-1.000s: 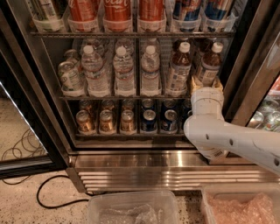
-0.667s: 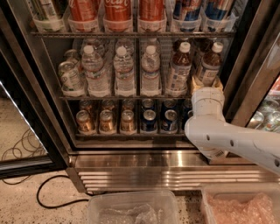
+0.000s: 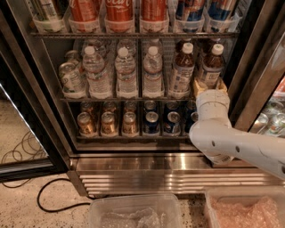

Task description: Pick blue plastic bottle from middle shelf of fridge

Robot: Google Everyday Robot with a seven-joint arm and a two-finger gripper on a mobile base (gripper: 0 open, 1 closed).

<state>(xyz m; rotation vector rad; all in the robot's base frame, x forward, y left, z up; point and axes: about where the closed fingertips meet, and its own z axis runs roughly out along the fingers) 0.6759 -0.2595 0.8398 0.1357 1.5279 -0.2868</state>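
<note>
The fridge (image 3: 178,171) stands open in front of me. Its middle shelf (image 3: 124,99) carries clear water bottles on the left and two alike brown-drink bottles with white caps and pale blue labels on the right. The blue plastic bottle (image 3: 212,62) is the rightmost one; its twin (image 3: 182,71) stands just to its left. My gripper (image 3: 210,88) is at the base of the rightmost bottle, at the shelf's front edge, on the end of my white arm (image 3: 231,142), which covers the bottle's lower part.
Water bottles (image 3: 127,73) fill the shelf's left lanes. Red cola cans (image 3: 118,11) stand above, short cans (image 3: 129,122) below. The black door frame (image 3: 26,102) is at left, and a cable (image 3: 53,196) lies on the floor. Two clear bins (image 3: 133,213) sit at the bottom.
</note>
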